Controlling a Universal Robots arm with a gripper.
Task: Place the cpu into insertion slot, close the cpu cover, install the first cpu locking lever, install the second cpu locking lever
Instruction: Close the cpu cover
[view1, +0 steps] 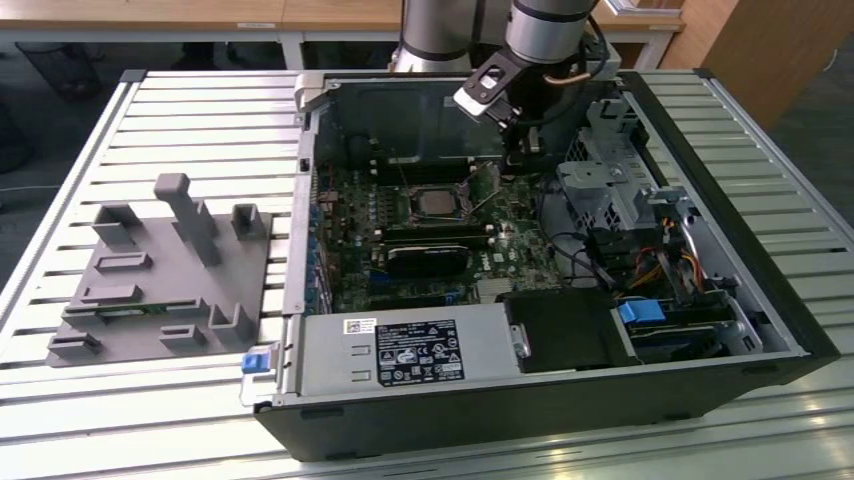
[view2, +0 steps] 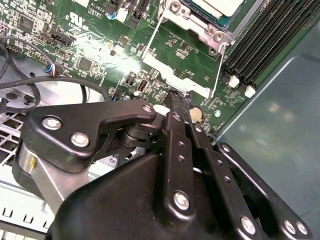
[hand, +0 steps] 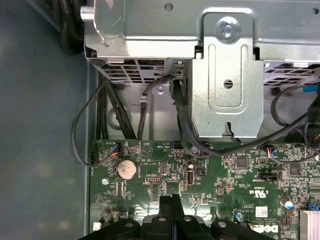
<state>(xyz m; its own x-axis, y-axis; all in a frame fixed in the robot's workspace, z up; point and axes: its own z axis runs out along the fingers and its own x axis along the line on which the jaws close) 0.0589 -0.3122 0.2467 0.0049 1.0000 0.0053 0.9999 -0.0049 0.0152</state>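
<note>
The cpu (view1: 430, 203), a silver-tan square, lies in the insertion slot (view1: 400, 205) in the middle of the green motherboard. In the second wrist view the cpu (view2: 220, 5) sits inside the slot's metal frame (view2: 192, 22). A thin silver cover frame (view2: 175, 80) reaches from the slot toward my fingertips and looks lifted off the cpu. My gripper (view1: 523, 160) hangs inside the case, beside the slot on the exterior view's right. Both wrist views show its black fingers (view2: 179, 102) pressed together just above the board, with nothing between them (hand: 172, 202).
A metal drive cage (view1: 607, 190) and cables (hand: 105, 115) crowd the exterior view's right of the gripper. Long memory slots (view2: 260, 45) run beside the slot. A black heatsink block (view1: 427, 260) and power supply (view1: 400, 355) lie nearer. A grey fixture tray (view1: 160, 270) sits outside the case.
</note>
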